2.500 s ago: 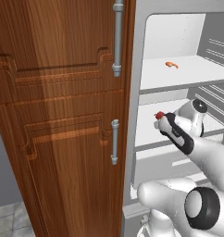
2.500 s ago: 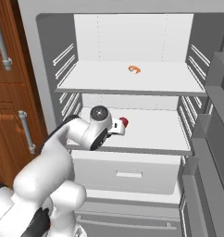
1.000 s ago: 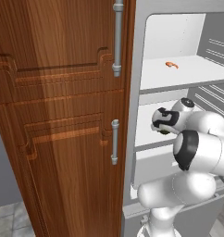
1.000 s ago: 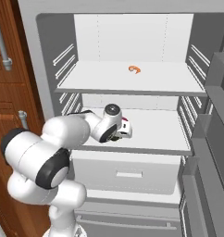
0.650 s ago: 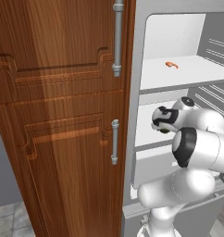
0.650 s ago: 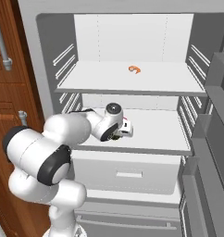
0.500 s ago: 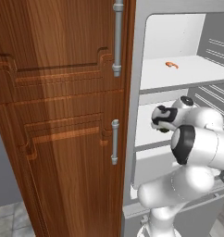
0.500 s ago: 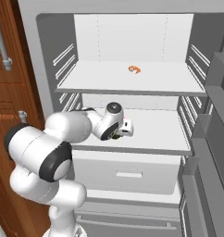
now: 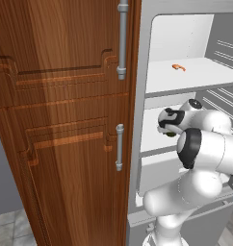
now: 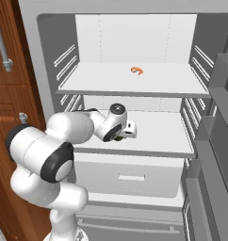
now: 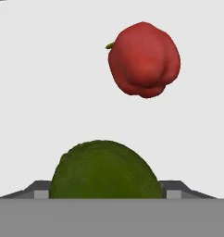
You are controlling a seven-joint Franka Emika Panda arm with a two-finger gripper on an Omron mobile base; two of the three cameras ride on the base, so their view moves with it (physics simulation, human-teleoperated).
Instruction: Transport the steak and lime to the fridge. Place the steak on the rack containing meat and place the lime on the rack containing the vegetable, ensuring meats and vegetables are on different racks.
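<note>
The lime (image 11: 104,170) sits between the gripper's (image 11: 104,189) spread fingers on the lower fridge shelf (image 10: 158,141), whether clamped I cannot tell. Beyond it the hand view shows the red vegetable (image 11: 144,59); the right base view shows the orange meat (image 10: 137,70) on the upper shelf (image 10: 101,82).

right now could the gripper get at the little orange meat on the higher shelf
Probably yes, once freed. The meat lies alone on the open upper rack, with nothing in front. But the gripper is down at the lower shelf with the lime between its fingers.
</note>
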